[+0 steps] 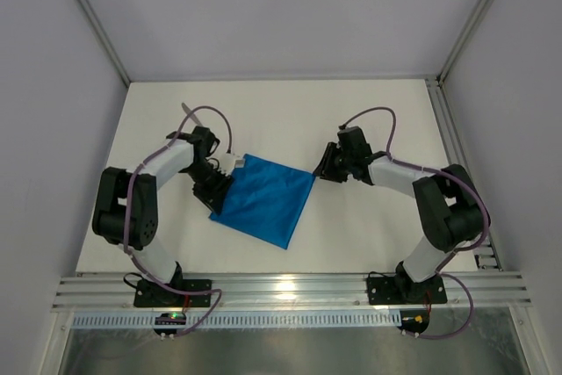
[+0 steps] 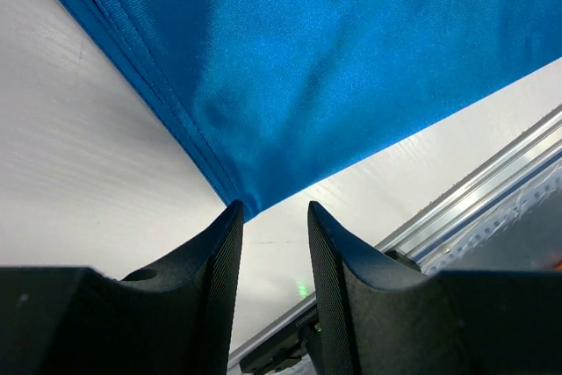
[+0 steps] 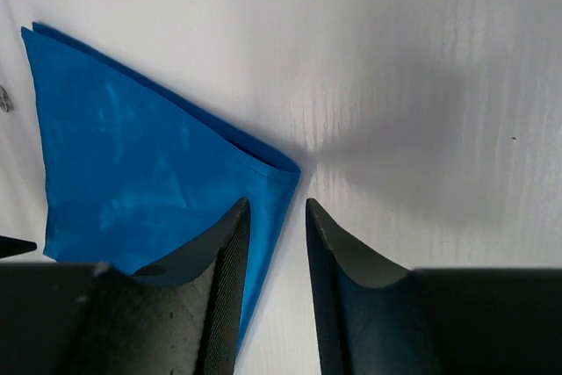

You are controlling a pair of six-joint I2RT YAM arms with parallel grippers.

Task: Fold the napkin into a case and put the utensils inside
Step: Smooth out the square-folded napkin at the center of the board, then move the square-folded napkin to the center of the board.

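Observation:
The bright blue napkin (image 1: 263,199) lies folded and flat on the white table between the two arms. My left gripper (image 1: 219,192) stands at its left edge, open. In the left wrist view a hemmed corner of the napkin (image 2: 290,68) ends just ahead of the fingertips, with nothing between the jaws of the left gripper (image 2: 275,210). My right gripper (image 1: 320,171) is at the napkin's right corner, open. In the right wrist view the right gripper (image 3: 277,208) straddles the napkin's (image 3: 132,164) edge without pinching it. A slim silver piece (image 1: 188,112), perhaps one of the utensils, pokes out behind the left arm.
The white table (image 1: 290,120) is bounded by grey walls at the back and sides. An aluminium rail (image 1: 290,287) runs along the near edge, where both arm bases are bolted. The same rail (image 2: 492,182) shows in the left wrist view.

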